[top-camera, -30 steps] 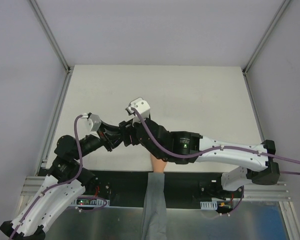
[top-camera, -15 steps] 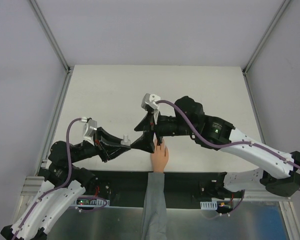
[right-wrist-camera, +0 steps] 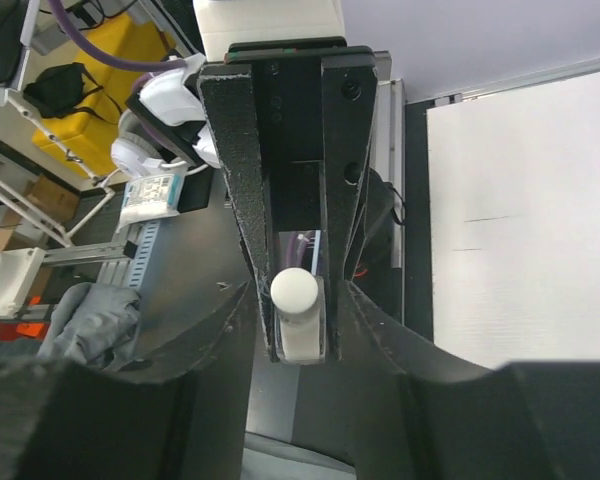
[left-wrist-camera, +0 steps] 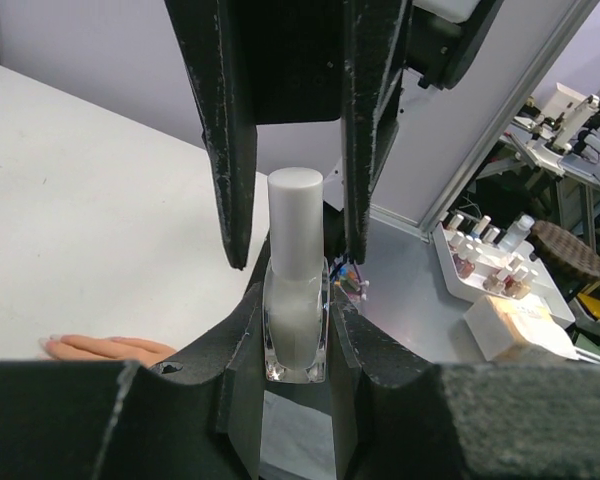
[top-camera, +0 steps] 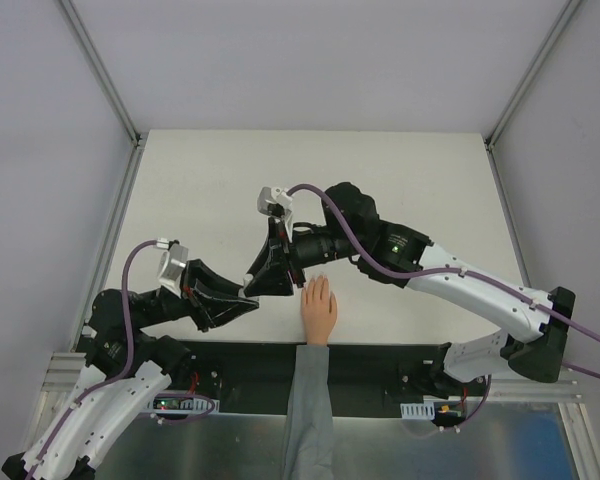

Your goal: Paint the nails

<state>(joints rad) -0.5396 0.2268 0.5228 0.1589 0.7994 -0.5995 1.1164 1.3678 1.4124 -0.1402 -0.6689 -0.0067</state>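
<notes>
A clear nail polish bottle with a white cap sits upright between the fingers of my left gripper, which is shut on its glass body. My right gripper faces it head-on, its fingers straddling the cap with a small gap on each side, so it is open. From above, both grippers meet just left of the peach hand. The hand lies flat, palm down. The nails are tiny pale tips at the fingers' far ends, also visible low at the left.
The grey sleeve runs from the hand back between the arm bases. Off the table to the side stands a white tray of several polish bottles, with a pale box beside it. Metal frame rails border the tabletop.
The right arm pulled back to the right, then swung left again and set its jaws round the cap, now narrower. The left gripper shifted slightly down in the top view with the bottle. The hand is now uncovered.
</notes>
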